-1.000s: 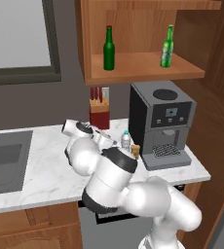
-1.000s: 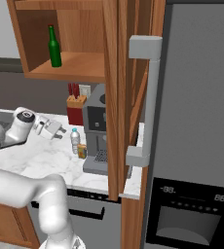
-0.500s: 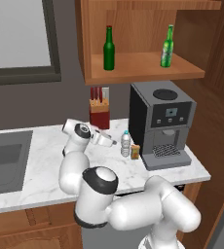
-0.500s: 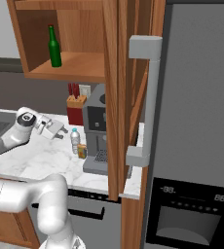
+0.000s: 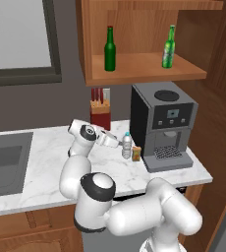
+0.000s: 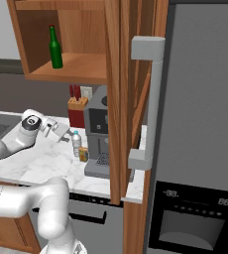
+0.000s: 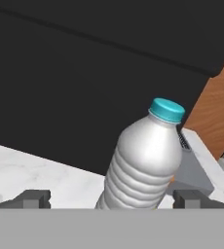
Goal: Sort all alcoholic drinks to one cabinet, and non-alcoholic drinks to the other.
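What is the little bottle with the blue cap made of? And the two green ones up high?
The small ribbed clear bottle with a blue cap looks like thin plastic, judging by its ridges. The two slim green long-necked bottles look like glossy glass, probably.

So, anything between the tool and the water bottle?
No. In the hand view the water bottle stands between the open tool's fingertips, nothing in front.

No text, brand or sign is legible: the oven (image 6: 195, 218) display shows only placeholder segment digits resembling "88", the coffee machine (image 5: 166, 125) panel has only a small screen and buttons, the water bottle (image 5: 127, 145) has no visible label, and the label on the beer bottle (image 5: 168, 47) is too small to read.
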Robot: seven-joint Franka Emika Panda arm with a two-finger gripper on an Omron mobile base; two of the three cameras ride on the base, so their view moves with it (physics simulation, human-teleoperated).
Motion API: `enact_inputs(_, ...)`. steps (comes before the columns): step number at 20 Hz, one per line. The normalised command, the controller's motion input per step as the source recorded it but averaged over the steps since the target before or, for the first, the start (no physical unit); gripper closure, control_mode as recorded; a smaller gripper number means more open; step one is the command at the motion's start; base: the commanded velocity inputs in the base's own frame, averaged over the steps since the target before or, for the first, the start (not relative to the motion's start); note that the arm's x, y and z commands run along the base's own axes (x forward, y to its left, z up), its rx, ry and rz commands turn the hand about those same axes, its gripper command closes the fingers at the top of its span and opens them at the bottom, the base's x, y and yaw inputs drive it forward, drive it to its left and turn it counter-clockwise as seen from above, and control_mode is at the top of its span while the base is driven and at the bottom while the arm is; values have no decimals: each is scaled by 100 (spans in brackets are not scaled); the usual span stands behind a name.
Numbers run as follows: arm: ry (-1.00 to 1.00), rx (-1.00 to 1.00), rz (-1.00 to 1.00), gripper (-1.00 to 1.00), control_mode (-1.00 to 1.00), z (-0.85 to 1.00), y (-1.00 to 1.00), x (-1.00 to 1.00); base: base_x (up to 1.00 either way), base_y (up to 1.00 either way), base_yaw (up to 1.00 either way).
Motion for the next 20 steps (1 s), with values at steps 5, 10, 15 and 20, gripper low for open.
enact_inputs(5, 0, 0, 0, -100, -100, -2, -24, -6, 0, 0, 0)
enact_inputs(10, 0, 0, 0, -100, -100, -5, -19, -15, 0, 0, 0)
enact_inputs(15, 2, 0, 0, -100, -100, -8, -14, -23, 0, 0, 0)
enact_inputs(20, 0, 0, 0, -100, -100, -2, -17, -32, 0, 0, 0)
